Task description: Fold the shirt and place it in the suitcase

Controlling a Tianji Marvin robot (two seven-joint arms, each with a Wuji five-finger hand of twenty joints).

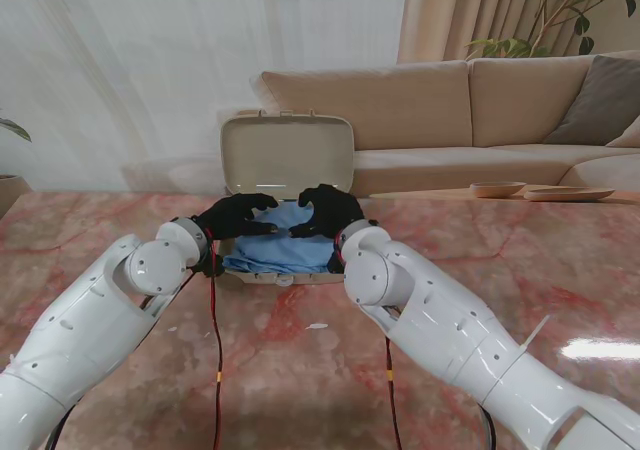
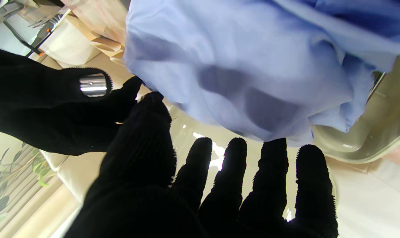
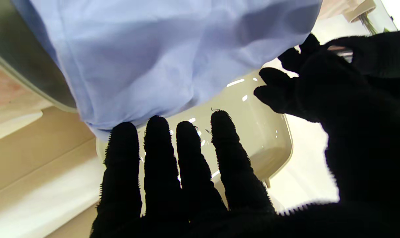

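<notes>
Nothing readable anywhere here, no text, labels, brand marks or numbers on anything in any of the three views.

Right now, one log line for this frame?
stage: packing | shirt: folded, in suitcase, lid open | left hand: open, above shirt | right hand: open, above shirt

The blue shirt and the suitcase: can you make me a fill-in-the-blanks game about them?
1. The shirt lying in the suitcase is the colour ____.
2. The suitcase lid stands ____, not closed.
3. The left hand and the right hand both wear gloves coloured ____.
4. Behind the table stands a beige ____ with a grey cushion.

Missing words: blue; open; black; sofa
</notes>
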